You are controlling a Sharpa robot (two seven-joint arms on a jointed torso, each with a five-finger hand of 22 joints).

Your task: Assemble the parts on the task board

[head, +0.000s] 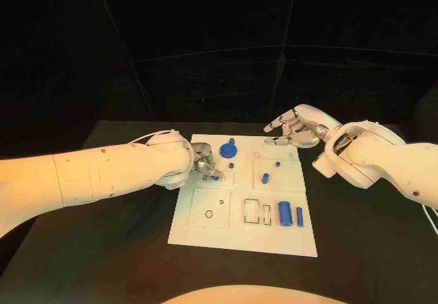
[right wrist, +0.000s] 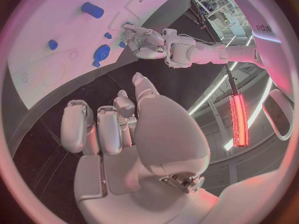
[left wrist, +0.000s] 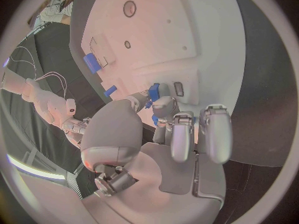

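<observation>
Black table [head: 109, 228] under warm light, with the task board [head: 245, 202] lying between my two arms. My left hand [head: 204, 163] is down on the board's left part, and from its wrist camera I see a small blue part [left wrist: 153, 91] pinched at its fingertips [left wrist: 163, 104], right over the board surface beside a small rectangular recess [left wrist: 179, 88]. My right hand [head: 294, 130] hovers off the board's far right corner, fingers loosely spread and holding nothing.

Just beyond my left hand's fingertips a round blue gear-like part [head: 227, 150] stands on the board. Farther toward my right hand are two small blue pegs [head: 264, 178], and nearer me, well apart from both hands, a blue cylinder [head: 284, 214] and a slim blue bar [head: 299, 216] lie beside an outlined slot.

I judge the job as early to middling: several recesses look unfilled, the cylinder and bar look unplaced, and the pinched part is not yet seated, though I cannot tell which pieces are already home.
</observation>
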